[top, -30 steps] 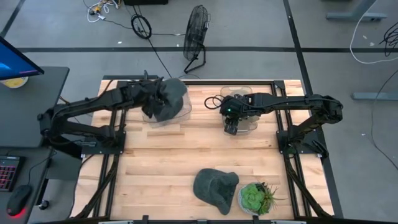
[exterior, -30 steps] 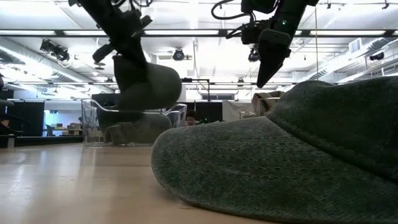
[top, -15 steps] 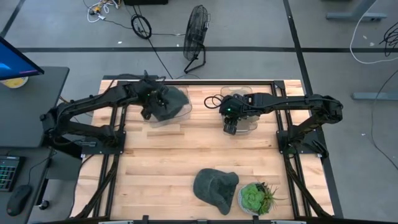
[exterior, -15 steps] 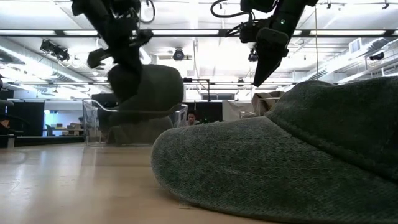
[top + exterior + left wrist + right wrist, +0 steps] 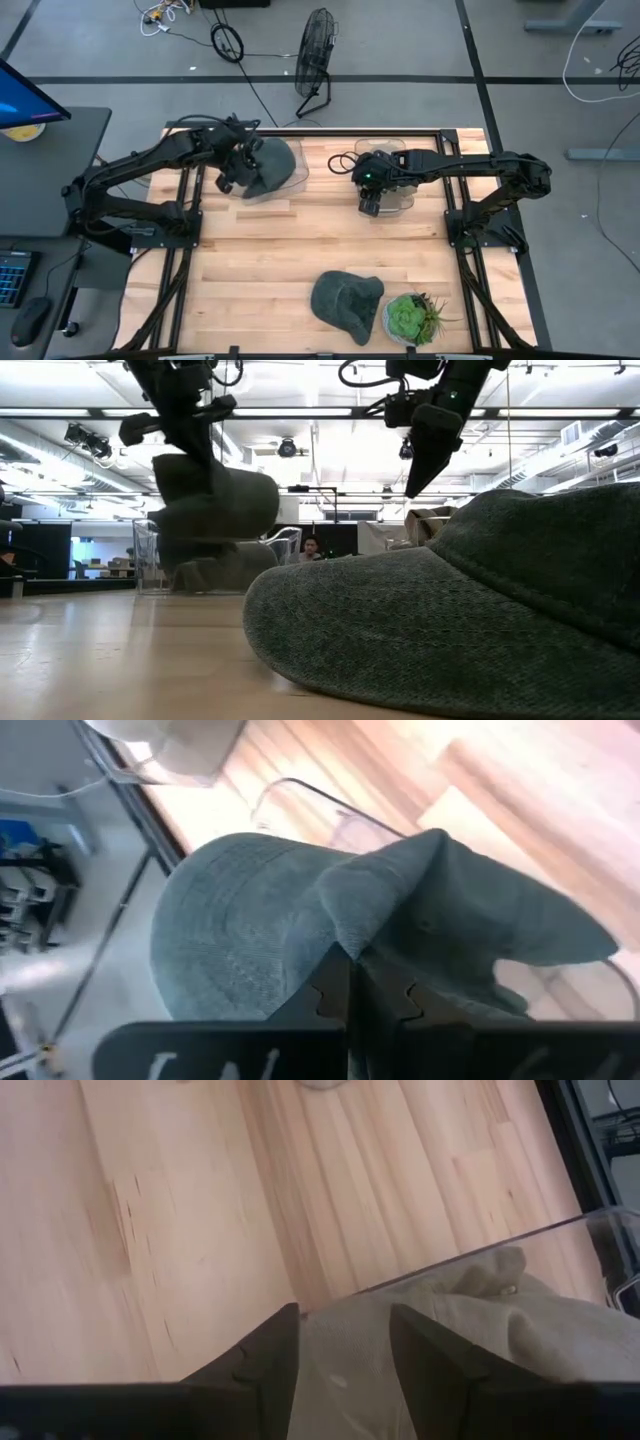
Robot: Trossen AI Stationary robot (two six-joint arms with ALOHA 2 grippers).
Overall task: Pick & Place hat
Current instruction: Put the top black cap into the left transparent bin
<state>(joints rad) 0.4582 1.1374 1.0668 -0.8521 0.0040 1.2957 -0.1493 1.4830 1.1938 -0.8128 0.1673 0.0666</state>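
Two grippers: the left gripper (image 5: 238, 170) pinches a hat (image 5: 270, 165) above the far-left bin (image 5: 298, 178), where a thin fold may slip; the right gripper (image 5: 368, 207) hangs open.

Both arms are showing dark, jointed links with black cables looping along them; the right gripper (image 5: 371, 205) is glowing with a small green light.

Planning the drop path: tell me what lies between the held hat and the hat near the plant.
High view: only bare table lies between the held hat and the lying hat.
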